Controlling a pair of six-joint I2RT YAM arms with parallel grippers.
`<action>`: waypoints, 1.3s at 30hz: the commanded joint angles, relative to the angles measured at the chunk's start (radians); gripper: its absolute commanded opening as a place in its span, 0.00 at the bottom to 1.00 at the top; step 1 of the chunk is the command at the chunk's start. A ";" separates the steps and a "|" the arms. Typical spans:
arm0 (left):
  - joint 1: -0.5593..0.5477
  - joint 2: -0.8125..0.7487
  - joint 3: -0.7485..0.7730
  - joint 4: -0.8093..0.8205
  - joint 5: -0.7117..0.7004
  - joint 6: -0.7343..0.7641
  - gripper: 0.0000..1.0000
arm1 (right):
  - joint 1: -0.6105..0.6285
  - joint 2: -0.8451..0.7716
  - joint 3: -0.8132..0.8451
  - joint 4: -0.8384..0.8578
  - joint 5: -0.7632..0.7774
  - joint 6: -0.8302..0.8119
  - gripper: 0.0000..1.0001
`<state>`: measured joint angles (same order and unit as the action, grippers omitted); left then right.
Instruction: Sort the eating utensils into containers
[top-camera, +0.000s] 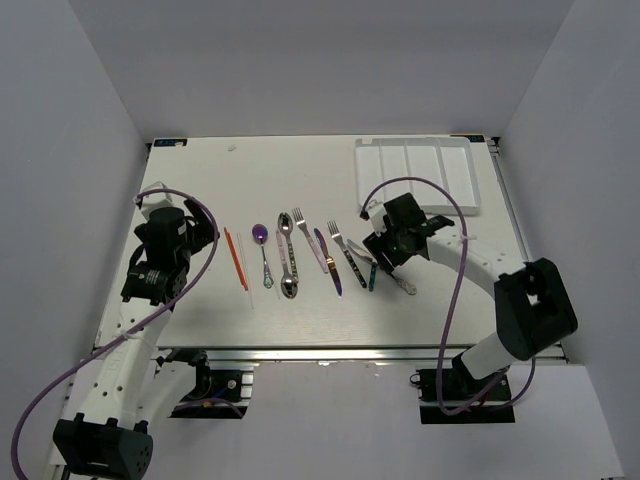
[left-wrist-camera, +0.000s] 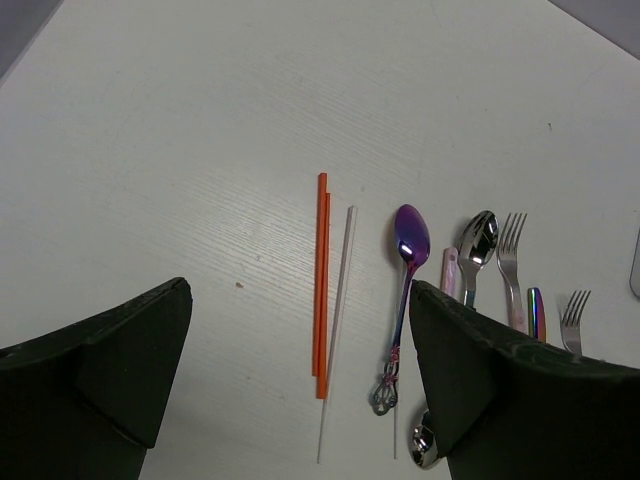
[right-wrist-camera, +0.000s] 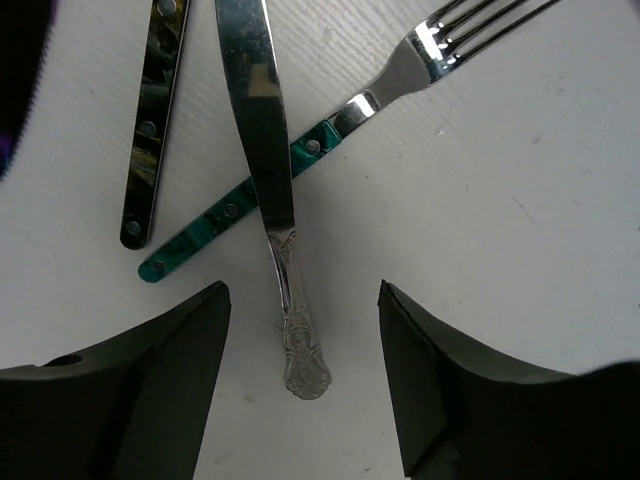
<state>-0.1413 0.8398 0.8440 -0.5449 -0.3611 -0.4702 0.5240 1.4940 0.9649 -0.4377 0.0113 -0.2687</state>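
Note:
The utensils lie in a row mid-table: orange chopsticks (top-camera: 235, 258), a purple spoon (top-camera: 263, 250), silver spoons (top-camera: 287, 260), forks and a purple knife (top-camera: 328, 262). The white cutlery tray (top-camera: 415, 170) sits at the back right; I see nothing in its compartments. My left gripper (top-camera: 205, 235) is open and empty above the table, with the orange chopsticks (left-wrist-camera: 321, 285) and a pale chopstick (left-wrist-camera: 337, 320) ahead between its fingers. My right gripper (right-wrist-camera: 303, 380) is open low over a silver knife (right-wrist-camera: 268, 190), its ornate handle end between the fingers. The knife lies across a teal-handled fork (right-wrist-camera: 330, 135).
A dark-handled utensil (right-wrist-camera: 150, 130) lies left of the knife. In the left wrist view the purple spoon (left-wrist-camera: 405, 290), a silver spoon (left-wrist-camera: 478, 240) and a fork (left-wrist-camera: 512, 260) lie close to the right finger. White walls surround the table.

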 joint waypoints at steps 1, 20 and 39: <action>-0.001 -0.002 -0.011 0.017 0.028 0.015 0.98 | -0.001 0.058 0.075 -0.047 -0.033 -0.082 0.64; -0.001 0.010 -0.010 0.019 0.036 0.022 0.98 | -0.001 0.210 0.028 -0.007 -0.025 -0.090 0.35; 0.000 0.010 -0.006 0.014 0.013 0.021 0.98 | -0.019 -0.121 0.144 0.046 -0.105 -0.017 0.00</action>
<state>-0.1413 0.8547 0.8436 -0.5442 -0.3328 -0.4530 0.5293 1.4189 1.0256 -0.4694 -0.0528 -0.3210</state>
